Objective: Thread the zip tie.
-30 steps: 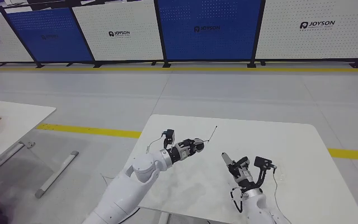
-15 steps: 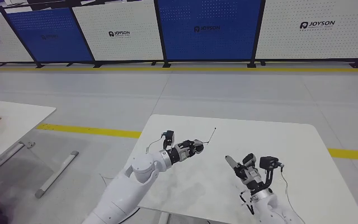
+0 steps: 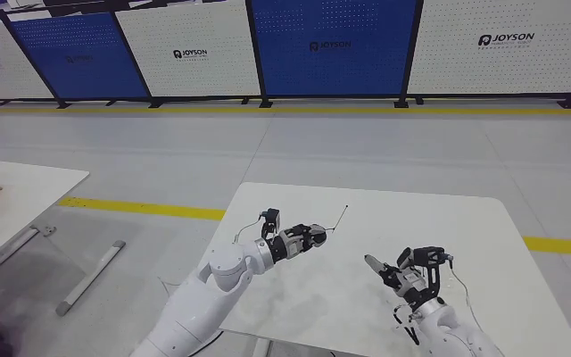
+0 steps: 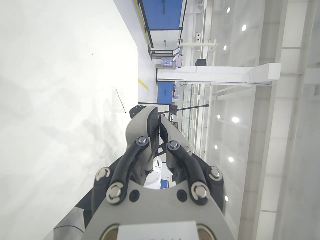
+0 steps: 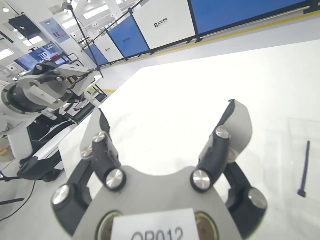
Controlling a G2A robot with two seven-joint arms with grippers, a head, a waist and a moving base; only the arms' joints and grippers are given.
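Left gripper (image 4: 158, 116) clamped tight on zip tie (image 4: 185, 109), free end sticking up off bench (image 3: 446, 223). Right gripper (image 5: 167, 109) spread wide, holding nothing. 2nd dark tie (image 5: 303, 168) flat on bench beside it. Likely next: right pinches the free end, lines it up square before threading

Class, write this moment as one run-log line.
left gripper: shut on zip tie | right gripper: open, empty | second zip tie: flat on table

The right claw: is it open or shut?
Open. On the right claw the two fingers stand wide apart, bare table between them, nothing held.
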